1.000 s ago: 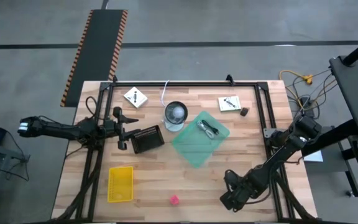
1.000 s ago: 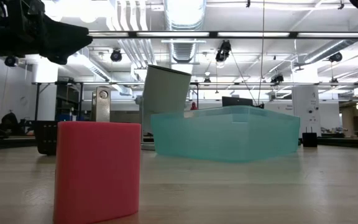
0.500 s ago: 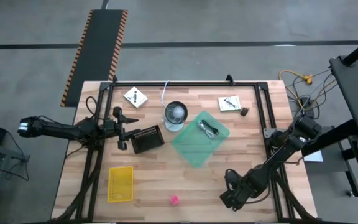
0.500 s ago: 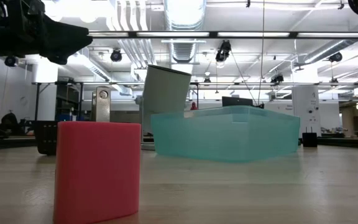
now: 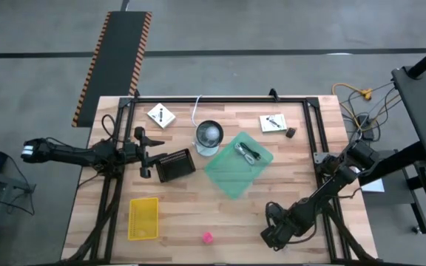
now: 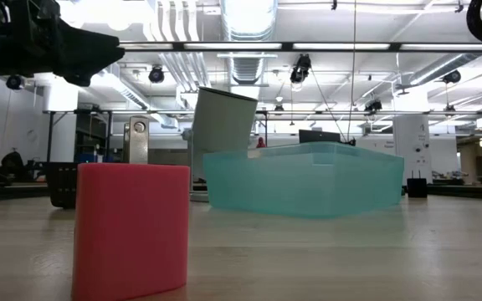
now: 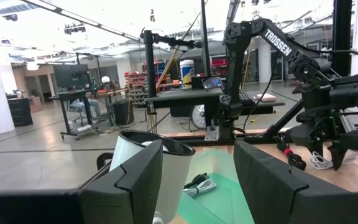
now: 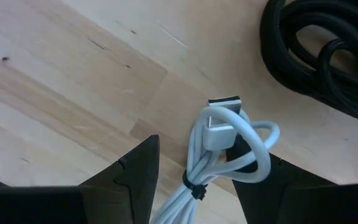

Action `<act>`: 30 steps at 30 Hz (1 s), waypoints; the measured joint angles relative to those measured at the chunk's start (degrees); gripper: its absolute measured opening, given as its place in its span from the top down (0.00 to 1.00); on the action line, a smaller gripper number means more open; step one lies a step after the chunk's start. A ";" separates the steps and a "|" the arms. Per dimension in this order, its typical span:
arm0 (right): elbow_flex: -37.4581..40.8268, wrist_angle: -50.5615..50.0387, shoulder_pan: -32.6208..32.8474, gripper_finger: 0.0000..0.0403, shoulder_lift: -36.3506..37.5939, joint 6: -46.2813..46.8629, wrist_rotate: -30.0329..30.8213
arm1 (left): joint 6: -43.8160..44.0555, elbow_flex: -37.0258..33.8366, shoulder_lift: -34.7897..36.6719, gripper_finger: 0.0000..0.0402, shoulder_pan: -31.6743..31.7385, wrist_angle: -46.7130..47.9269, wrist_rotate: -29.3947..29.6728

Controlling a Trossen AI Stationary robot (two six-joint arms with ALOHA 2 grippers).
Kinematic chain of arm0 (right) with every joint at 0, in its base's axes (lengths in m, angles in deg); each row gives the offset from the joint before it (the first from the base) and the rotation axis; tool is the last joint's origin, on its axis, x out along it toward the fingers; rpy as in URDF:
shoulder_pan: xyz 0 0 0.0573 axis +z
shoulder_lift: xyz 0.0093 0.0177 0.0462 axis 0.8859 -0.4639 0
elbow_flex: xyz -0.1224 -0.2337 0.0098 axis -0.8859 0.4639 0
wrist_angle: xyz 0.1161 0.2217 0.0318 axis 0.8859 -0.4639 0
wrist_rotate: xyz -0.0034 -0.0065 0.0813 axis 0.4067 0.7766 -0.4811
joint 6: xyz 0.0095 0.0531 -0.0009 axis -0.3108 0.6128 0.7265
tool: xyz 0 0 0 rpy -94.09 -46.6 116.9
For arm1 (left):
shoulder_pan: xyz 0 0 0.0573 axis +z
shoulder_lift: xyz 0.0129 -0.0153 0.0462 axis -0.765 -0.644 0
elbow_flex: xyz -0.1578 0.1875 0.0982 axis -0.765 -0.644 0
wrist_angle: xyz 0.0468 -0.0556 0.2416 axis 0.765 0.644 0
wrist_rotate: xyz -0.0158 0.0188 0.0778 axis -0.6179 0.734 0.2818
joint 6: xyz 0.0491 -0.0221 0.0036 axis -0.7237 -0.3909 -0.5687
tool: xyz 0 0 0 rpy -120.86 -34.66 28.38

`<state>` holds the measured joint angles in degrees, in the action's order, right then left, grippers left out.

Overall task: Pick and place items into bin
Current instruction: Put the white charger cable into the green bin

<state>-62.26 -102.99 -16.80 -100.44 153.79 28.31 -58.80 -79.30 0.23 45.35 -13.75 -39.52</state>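
My right gripper (image 8: 194, 155) is open, low over the table's near right part (image 5: 272, 235). A white coiled cable (image 8: 219, 149) with a USB plug lies on the wood between its fingers. My left gripper (image 5: 143, 151) (image 7: 197, 149) is open and hangs above the table's left side, pointing at the white desk lamp. The teal bin (image 5: 228, 177) holds coiled cables (image 5: 248, 153). White packets (image 5: 160, 114) (image 5: 273, 123) lie near the far edge. The pink object (image 5: 207, 237) (image 6: 132, 230) stands near the near edge. My right gripper comes at the white coiled cable from above, one finger on each side of its plug end (image 8: 222, 121). I cannot tell whether either finger touches it. The cable lies flat on the table.
A black mesh basket (image 5: 174, 166) sits beside my left gripper, and a yellow basket (image 5: 143, 218) lies near the near left corner. A small dark thing (image 5: 291, 132) rests by the right packet. Thick black cabling (image 8: 316, 43) lies close to the white cable.
My right arm's elbow has shifted slightly toward the table's left and near edge, while its gripper has stayed low over the same spot. Nothing on the table has moved.
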 joint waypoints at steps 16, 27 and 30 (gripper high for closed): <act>0.11 -0.21 0.07 0.77 -0.11 -0.88 -0.64 | 0.00 0.00 -0.07 0.55 0.00 0.12 0.00; 0.11 0.31 0.07 0.91 -0.07 -5.76 -2.31 | 0.00 0.00 -0.08 0.55 -0.01 0.20 0.00; 0.11 0.36 0.07 0.91 0.01 -8.51 -1.94 | 0.00 0.00 -0.11 0.55 0.00 0.20 0.00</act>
<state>-62.15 -102.63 -16.73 -100.43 145.28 26.37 -58.80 -79.30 0.12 45.35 -13.55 -39.52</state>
